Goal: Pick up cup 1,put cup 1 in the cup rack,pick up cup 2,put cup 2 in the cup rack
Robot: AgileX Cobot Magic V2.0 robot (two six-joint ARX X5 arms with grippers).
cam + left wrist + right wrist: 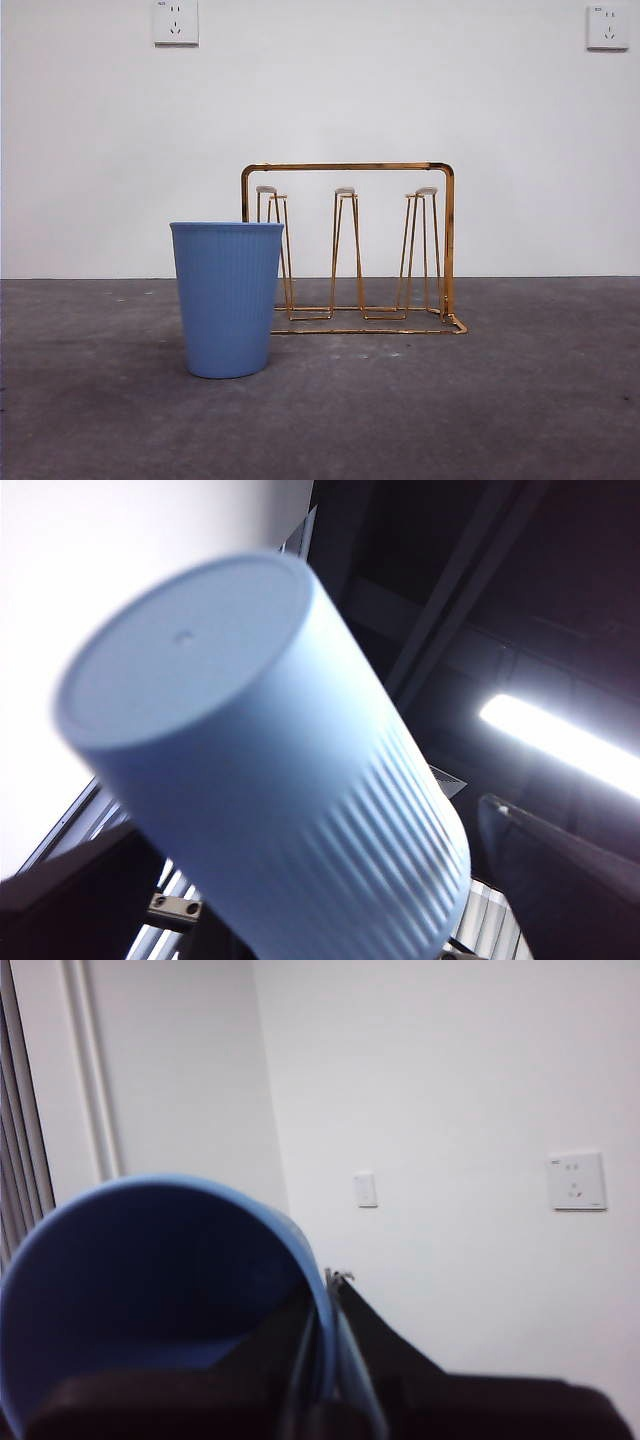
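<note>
A blue ribbed cup stands upright on the grey table, just in front of the left end of the gold wire cup rack. The rack's upright loop pegs carry nothing. Neither gripper shows in the front view. In the left wrist view my left gripper is open by a blue ribbed cup, held tilted with its flat bottom pointing up towards the ceiling. In the right wrist view my right gripper is shut on the rim of the same blue cup, whose open mouth faces the camera.
A white wall with two power sockets stands behind the table. A ceiling light shows past the held cup. The wall sockets also show in the right wrist view.
</note>
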